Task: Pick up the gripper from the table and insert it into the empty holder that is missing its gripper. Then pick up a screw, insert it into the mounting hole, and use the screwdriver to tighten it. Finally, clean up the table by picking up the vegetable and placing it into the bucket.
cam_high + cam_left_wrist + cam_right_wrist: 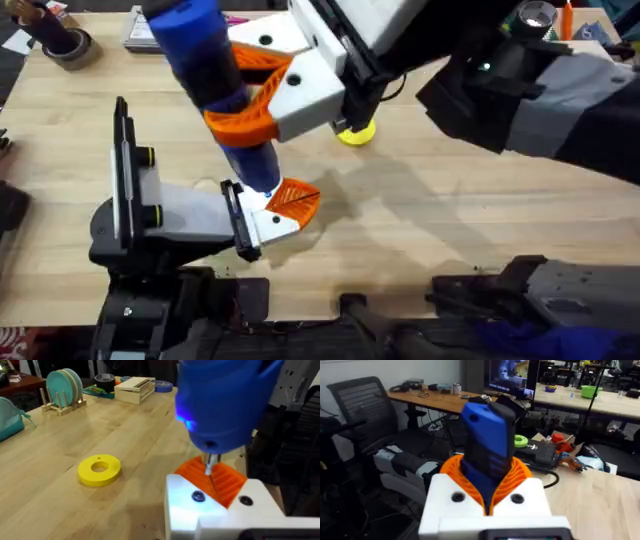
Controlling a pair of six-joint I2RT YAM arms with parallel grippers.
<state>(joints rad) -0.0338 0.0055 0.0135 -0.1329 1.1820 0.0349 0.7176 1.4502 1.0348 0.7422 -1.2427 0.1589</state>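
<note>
**Blue screwdriver clamped in right gripper, bit just above the left gripper's white finger**

Blue powered screwdriver (212, 80) is pinched between the orange ribbed pads of the right gripper (262, 95), held around the thick barrel, roughly upright with a slight tilt. Its silvery bit comes down towards the white holder (268, 222) of the left arm, where the orange gripper tip is now seated, near the table's middle. In the left wrist view the bit (210, 464) hovers in front of the ribbed orange face, beside 2 dark mounting holes. Left gripper state: cannot tell.

Handling, as a judgement: screwdriver looks chunky, rigid, fairly heavy, smooth plastic, so it could twist or slip; mid-barrel grip is best. Orange tip is light, stiff, small. Yellow ring disc (99, 469) lies nearby on the wooden table (450, 220), untouched.
</note>
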